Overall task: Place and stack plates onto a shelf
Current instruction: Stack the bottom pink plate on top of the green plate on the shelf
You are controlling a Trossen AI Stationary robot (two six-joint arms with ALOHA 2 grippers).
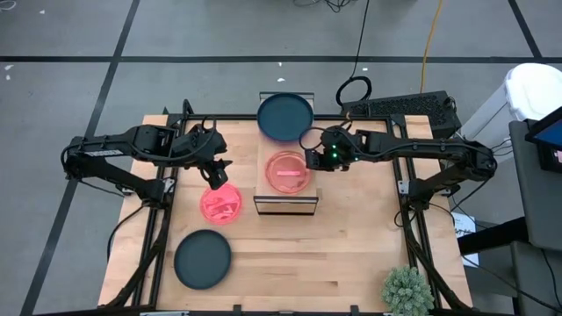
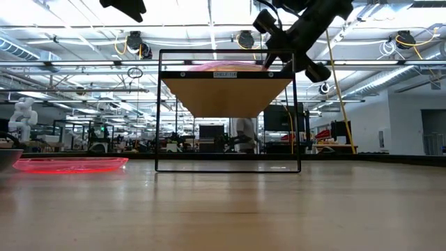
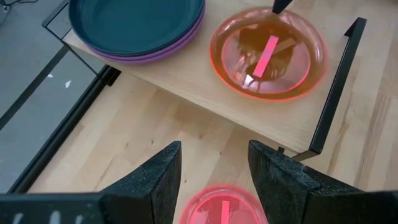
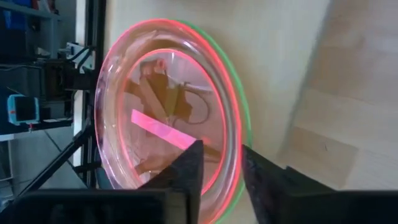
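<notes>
High view | pink plate (image 1: 287,171) flat on shelf (image 1: 285,204) | no long axis

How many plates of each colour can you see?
Dark teal plates: 2
Pink plates: 2
Purple plates: at least 1, only a rim shows under a dark teal plate
Green plates: at least 1, only a rim shows under a pink plate
Total: at least 6

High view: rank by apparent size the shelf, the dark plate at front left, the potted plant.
1. shelf
2. dark plate
3. potted plant, cut off by the picture's edge, so its rank is less sure.
</notes>
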